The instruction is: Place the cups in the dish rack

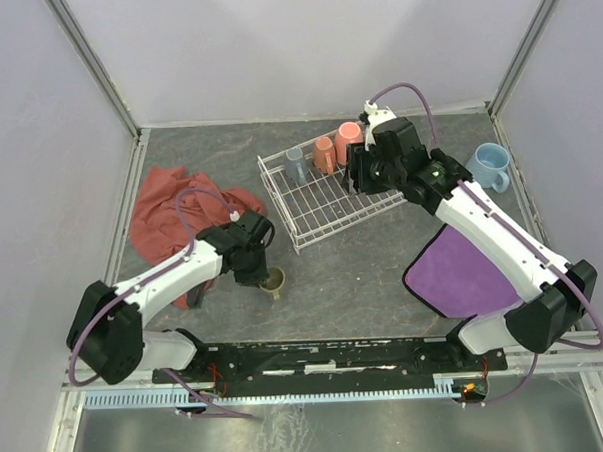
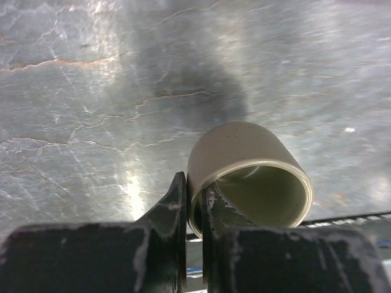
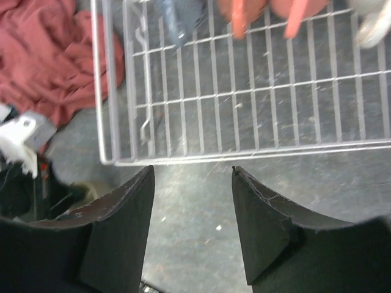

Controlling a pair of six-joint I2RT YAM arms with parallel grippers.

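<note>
Steel ledge [image 1: 291, 437], grey tabletop [image 1: 363, 268], lilac walls [image 1: 304, 46]

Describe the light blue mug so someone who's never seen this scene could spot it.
Start at the white wire dish rack. Look to its right, near the far right corner: the light blue mug stands there upright, alone. Unlike the smaller mugs inside the rack, it sits outside it.

White wire dish rack [image 1: 326, 203] sits far-centre, skewed. Along its far side: grey-blue mug [image 1: 296, 163], salmon mug [image 1: 324, 155], second salmon mug [image 1: 349, 139]. Light blue mug [image 1: 490, 165] stands outside, right of it. Olive mug [image 2: 250, 177] near-left, wall pinched by left fingers [image 2: 174, 207].
</note>
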